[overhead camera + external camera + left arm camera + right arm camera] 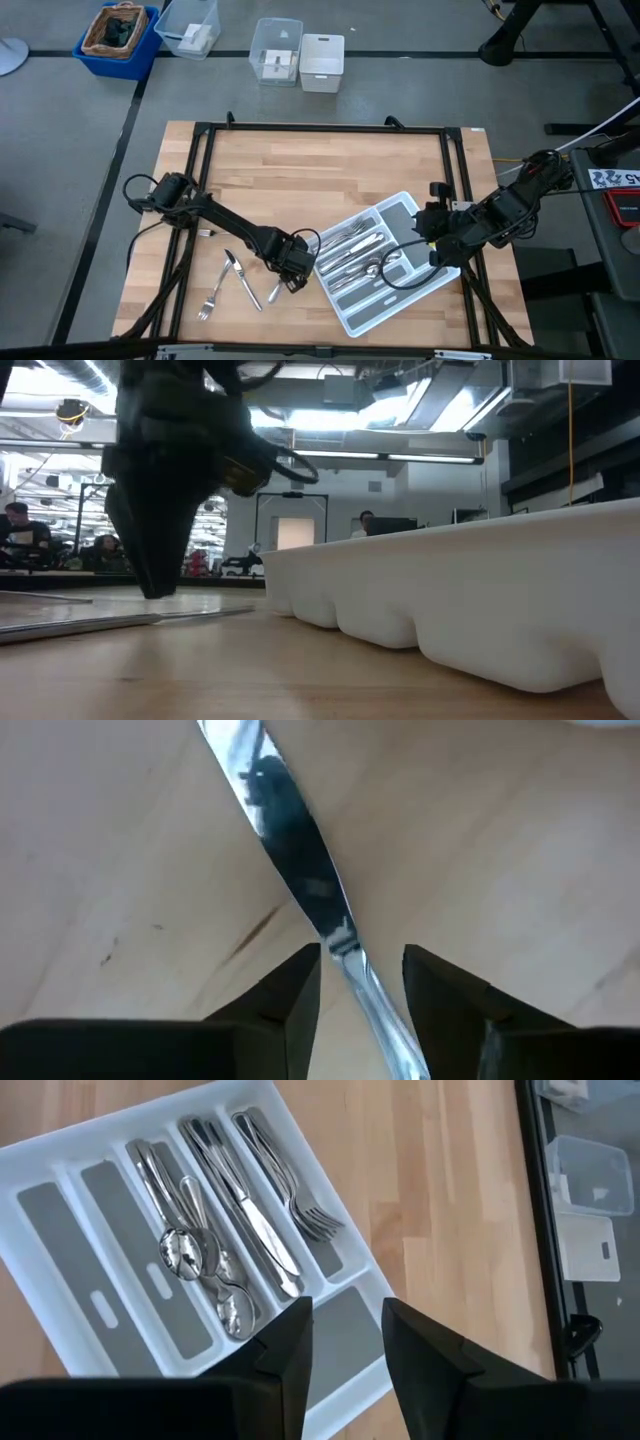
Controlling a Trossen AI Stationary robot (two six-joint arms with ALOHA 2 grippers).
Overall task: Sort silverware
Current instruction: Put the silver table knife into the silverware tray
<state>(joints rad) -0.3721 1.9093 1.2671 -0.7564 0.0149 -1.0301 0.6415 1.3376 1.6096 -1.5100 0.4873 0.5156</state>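
Observation:
A silver table knife (300,870) lies flat on the wooden table, left of the light grey tray (385,312). My left gripper (362,970) points straight down over it and is open, one finger on each side of the knife's narrow handle part. The same gripper (292,278) stands just off the tray's left corner. The tray (60,1250) holds spoons (185,1250), knives (260,1230) and forks (300,1210) in separate slots. My right gripper (347,1330) hangs open and empty above the tray's right end.
A fork (210,300) and another piece of silverware (240,280) lie loose on the table left of my left gripper. Black frame rails (320,128) border the table. Clear boxes (277,50) and a blue bin (120,35) stand on the floor beyond the far edge.

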